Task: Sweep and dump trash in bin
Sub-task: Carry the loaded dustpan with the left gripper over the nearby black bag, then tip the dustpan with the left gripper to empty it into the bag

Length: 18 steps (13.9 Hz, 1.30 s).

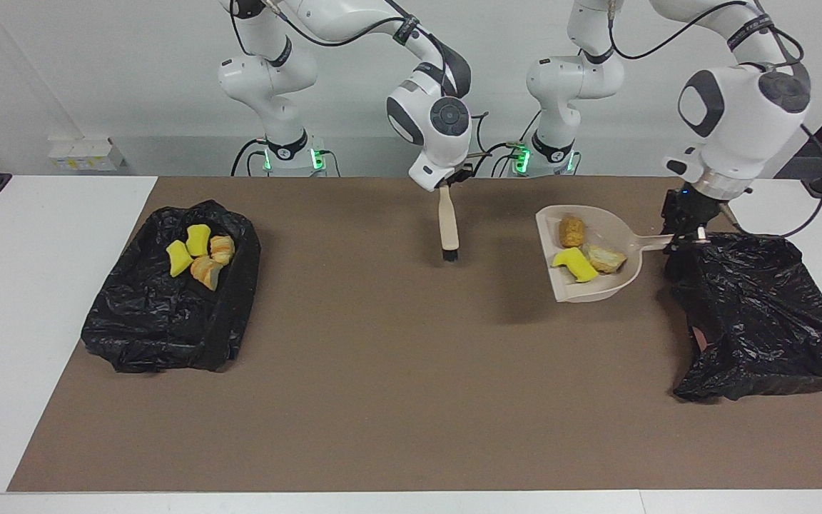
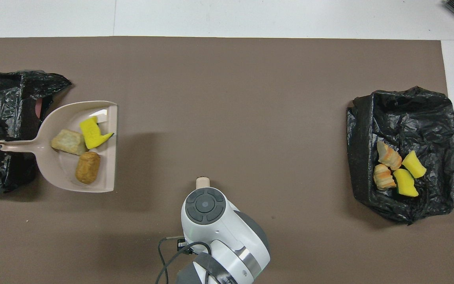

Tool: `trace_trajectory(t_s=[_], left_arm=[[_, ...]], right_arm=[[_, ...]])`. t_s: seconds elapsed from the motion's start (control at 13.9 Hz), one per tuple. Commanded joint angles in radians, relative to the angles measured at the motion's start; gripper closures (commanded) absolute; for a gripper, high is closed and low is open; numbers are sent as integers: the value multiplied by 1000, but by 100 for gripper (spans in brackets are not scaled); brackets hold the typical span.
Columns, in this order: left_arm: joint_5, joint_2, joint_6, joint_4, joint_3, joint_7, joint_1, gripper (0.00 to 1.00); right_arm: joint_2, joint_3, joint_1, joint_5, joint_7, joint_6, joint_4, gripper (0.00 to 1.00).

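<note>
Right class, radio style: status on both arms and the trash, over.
Left gripper shut on dustpan handle, pan raised beside black bin. Three scraps aboard. Right gripper holds brush aloft. Nothing in the way.

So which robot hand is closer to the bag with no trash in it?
Left. The left gripper holds the dustpan by its handle right at the empty bag; the right gripper holds the brush mid-table.

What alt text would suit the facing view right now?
The left gripper holds a beige dustpan carrying three scraps beside a black bin; the right gripper holds a brush aloft.
</note>
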<state>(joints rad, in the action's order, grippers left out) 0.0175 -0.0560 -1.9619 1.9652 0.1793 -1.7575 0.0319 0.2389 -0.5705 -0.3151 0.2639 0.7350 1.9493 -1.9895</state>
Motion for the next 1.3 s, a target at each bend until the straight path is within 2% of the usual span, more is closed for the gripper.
trace_trajectory(t_s=[0.0, 0.14, 0.36, 0.43, 0.51, 0.65, 0.72, 0.79, 1.01, 1.23], left_arm=[[-43, 45, 34, -98, 126, -83, 19, 100], [-51, 85, 38, -162, 222, -138, 19, 100], [-30, 152, 34, -255, 313, -204, 16, 100], [16, 186, 31, -310, 347, -211, 13, 100], [53, 221, 20, -350, 358, -212, 8, 100], [106, 268, -56, -416, 373, -226, -7, 100], [139, 281, -99, -419, 379, -229, -6, 100], [169, 298, -135, -419, 381, -229, -7, 100], [347, 305, -213, -410, 381, -212, -10, 100], [482, 301, -282, -361, 381, -191, -12, 100]], right_arm=[[0, -9, 2, 20, 14, 34, -31, 100], [5, -11, -5, 20, 11, 92, -76, 100], [26, -12, -7, 21, 49, 158, -90, 100], [34, -15, -7, 20, 56, 163, -92, 100], [36, -15, -7, 20, 57, 162, -89, 92], [42, -15, -7, 18, 49, 158, -75, 45], [40, -15, -6, 14, 41, 158, -66, 12], [34, -15, -6, 11, 35, 158, -60, 0], [25, -14, 4, -27, 26, 166, -14, 0], [17, 24, 24, -162, 26, 180, 21, 0]])
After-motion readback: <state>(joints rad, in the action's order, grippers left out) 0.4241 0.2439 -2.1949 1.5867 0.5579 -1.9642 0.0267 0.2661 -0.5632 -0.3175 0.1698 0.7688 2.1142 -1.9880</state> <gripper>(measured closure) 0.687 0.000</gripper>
